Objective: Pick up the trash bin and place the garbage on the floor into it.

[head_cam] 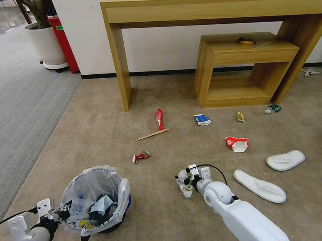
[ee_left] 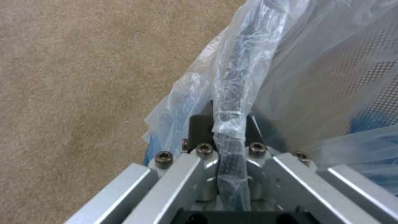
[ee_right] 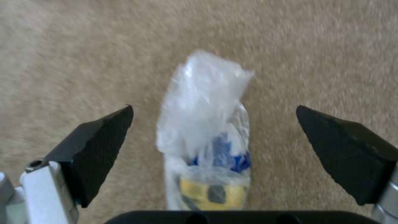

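Two arms are at work on my screens. My left gripper point(head_cam: 65, 211), at about eight o'clock in the head view, is clamped on the rim of the trash bin point(head_cam: 96, 199); from the left wrist camera I see its jaws closed tight on the bin's bag-wrapped edge point(ee_left: 230, 124), with the mesh wall beside it. The bin sits at seven o'clock, its clear liner crinkled, a blue mask point(head_cam: 101, 204) and other scraps inside. My right gripper point(head_cam: 184, 184), near six o'clock, hangs over a small clear bag point(head_cam: 186, 188) on the carpet point(head_cam: 96, 116); the right wrist camera shows both black fingers point(ee_right: 99, 149) spread wide, the bag point(ee_right: 207, 137) lying between them untouched, with something yellow, black and blue inside. The rest of the garbage is scattered ahead of me: a crushed can point(head_cam: 141, 156) at eleven o'clock from the right gripper, a wooden stick point(head_cam: 152, 134) beyond it with a red wrapper point(head_cam: 159, 118) touching its far end, a blue-white carton point(head_cam: 202, 119) at twelve, a red-white cup point(head_cam: 237, 144) at two, a yellow wrapper point(head_cam: 240, 117) and a green bottle point(head_cam: 273, 109) farther off near the low wooden shelf point(head_cam: 244, 69), and two white slippers point(head_cam: 272, 176) at three o'clock. The shelf stands under a wooden table point(head_cam: 212, 10).
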You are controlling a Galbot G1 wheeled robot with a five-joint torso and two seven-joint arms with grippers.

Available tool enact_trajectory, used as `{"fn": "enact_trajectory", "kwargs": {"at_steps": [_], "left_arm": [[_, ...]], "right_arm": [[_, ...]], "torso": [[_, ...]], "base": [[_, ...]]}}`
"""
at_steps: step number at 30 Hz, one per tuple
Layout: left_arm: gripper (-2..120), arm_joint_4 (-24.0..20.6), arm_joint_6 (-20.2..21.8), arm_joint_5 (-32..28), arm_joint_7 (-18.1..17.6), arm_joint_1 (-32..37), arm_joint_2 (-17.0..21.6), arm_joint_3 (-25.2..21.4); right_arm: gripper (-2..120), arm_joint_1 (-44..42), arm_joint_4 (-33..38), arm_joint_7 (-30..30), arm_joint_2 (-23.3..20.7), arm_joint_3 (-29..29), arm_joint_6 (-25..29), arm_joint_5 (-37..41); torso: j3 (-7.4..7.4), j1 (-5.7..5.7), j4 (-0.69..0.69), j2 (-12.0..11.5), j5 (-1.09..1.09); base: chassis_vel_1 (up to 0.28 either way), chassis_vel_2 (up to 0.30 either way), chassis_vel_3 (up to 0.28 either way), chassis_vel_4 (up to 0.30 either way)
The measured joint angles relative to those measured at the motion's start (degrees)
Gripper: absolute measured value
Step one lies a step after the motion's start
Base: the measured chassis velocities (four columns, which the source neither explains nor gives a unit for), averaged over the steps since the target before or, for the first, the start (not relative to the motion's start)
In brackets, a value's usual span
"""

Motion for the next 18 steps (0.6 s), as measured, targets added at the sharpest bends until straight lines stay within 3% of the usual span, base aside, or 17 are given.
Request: {"fn": "enact_trajectory", "kwargs": {"at_steps": [7, 10, 18], "left_arm": [[0, -0.37, 0.0, 0.09, -0.03, -0.01, -0.07, 0.26], [0, -1.17, 0.0, 0.19, 0.17, 0.54, -0.25, 0.65], [0, -1.54, 0.0, 0.22, 0.19, 0.31, -0.3, 0.94]], "right_arm": [[95, 1.24, -6.51, -2.42, 2.98, 0.79, 0.98, -2.11], [80, 1.79, -9.75, -5.75, 4.43, 2.15, 2.24, -4.26], [52, 2.03, -11.67, -6.72, 5.28, 2.81, 3.68, -5.27]], "torso": [[0.0, 0.0, 0.0, 0.0, 0.0], [0.0, 0.0, 0.0, 0.0, -0.01], [0.0, 0.0, -0.01, 0.0, -0.01]], "base": [[0.0, 0.0, 0.0, 0.0], [0.0, 0.0, 0.0, 0.0], [0.0, 0.0, 0.0, 0.0]]}}
